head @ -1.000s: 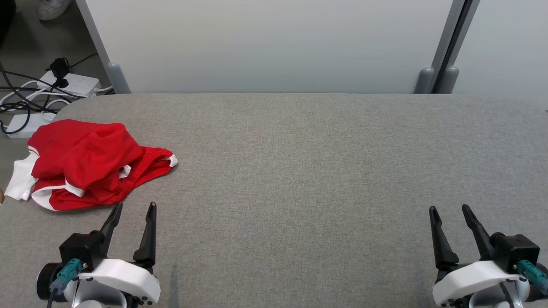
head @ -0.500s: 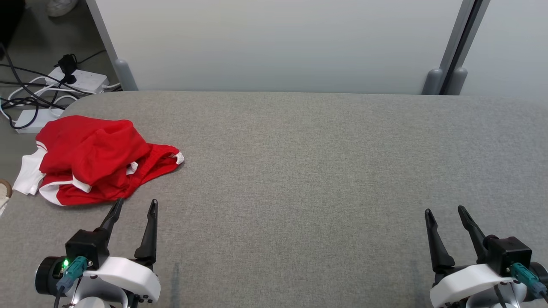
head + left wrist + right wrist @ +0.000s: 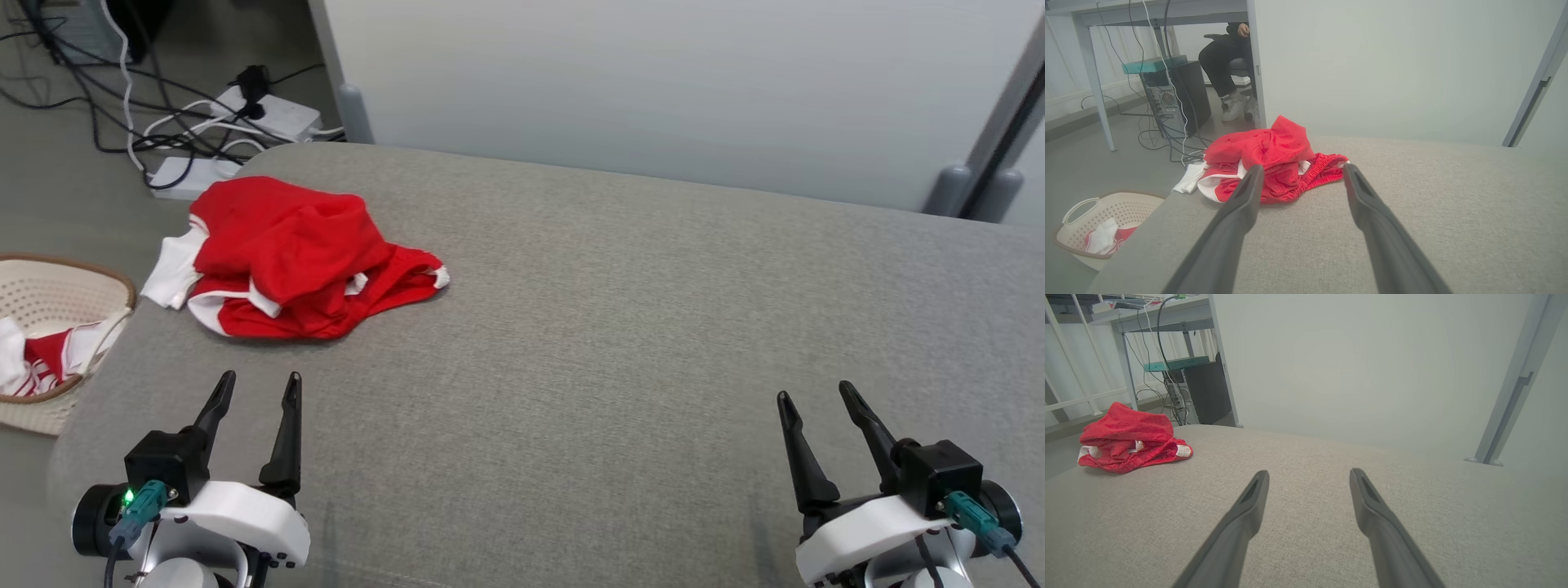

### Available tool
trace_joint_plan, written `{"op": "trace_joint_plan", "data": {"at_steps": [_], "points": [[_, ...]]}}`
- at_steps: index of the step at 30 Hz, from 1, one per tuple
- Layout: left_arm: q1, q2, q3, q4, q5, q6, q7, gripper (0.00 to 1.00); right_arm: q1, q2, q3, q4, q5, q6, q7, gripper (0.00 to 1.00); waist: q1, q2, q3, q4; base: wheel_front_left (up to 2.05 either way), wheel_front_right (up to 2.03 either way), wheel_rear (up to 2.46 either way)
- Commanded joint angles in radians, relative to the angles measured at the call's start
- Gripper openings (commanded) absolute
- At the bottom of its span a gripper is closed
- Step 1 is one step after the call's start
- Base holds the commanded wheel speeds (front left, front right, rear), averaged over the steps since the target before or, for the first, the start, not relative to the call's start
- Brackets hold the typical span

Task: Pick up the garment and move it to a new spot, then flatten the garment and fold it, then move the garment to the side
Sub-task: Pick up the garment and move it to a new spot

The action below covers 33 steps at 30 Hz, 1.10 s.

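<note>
The garment [image 3: 294, 257] is a crumpled red piece with white trim, lying near the far left corner of the grey table [image 3: 620, 327]; one white part hangs over the left edge. In the left wrist view the garment [image 3: 1274, 163] lies just beyond my fingertips. My left gripper [image 3: 258, 384] stands open a little short of it, nothing between its fingers. My right gripper [image 3: 813, 395] is open over bare table at the near right, far from the garment [image 3: 1131, 437].
A pale laundry basket [image 3: 49, 294] with red and white cloth stands on the floor left of the table. Power strips and cables [image 3: 245, 114] lie on the floor behind. A seated person's legs [image 3: 1224, 61] show beyond a partition [image 3: 653, 82].
The camera has turned to the left, so the garment now sits nearer the picture's middle and the basket has come into view. Both grippers stay open and the garment lies as before.
</note>
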Motion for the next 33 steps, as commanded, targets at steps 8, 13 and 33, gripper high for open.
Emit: {"op": "trace_joint_plan", "data": {"at_steps": [8, 13, 33], "points": [[-0.051, 0.019, 0.039, -0.01, -0.015, 0.012, -0.014, 1.0, -0.049, -0.006, 0.064, -0.033, 0.019, 0.007, -0.008, 1.0, 0.0, -0.0001, 0.005, 0.159, 0.0, 0.0, 0.0], [-0.053, 0.018, 0.037, -0.003, -0.021, 0.012, -0.016, 1.0, -0.056, -0.003, 0.077, -0.028, 0.02, 0.007, -0.009, 1.0, 0.0, -0.0001, 0.012, 0.191, 0.0, 0.0, 0.0], [-0.142, 0.049, 0.033, -0.017, -0.074, -0.029, 0.081, 1.0, -0.097, -0.009, 0.111, -0.03, 0.021, 0.007, -0.006, 1.0, 0.0, -0.0001, 0.057, 0.157, 0.0, 0.0, 0.0]]}}
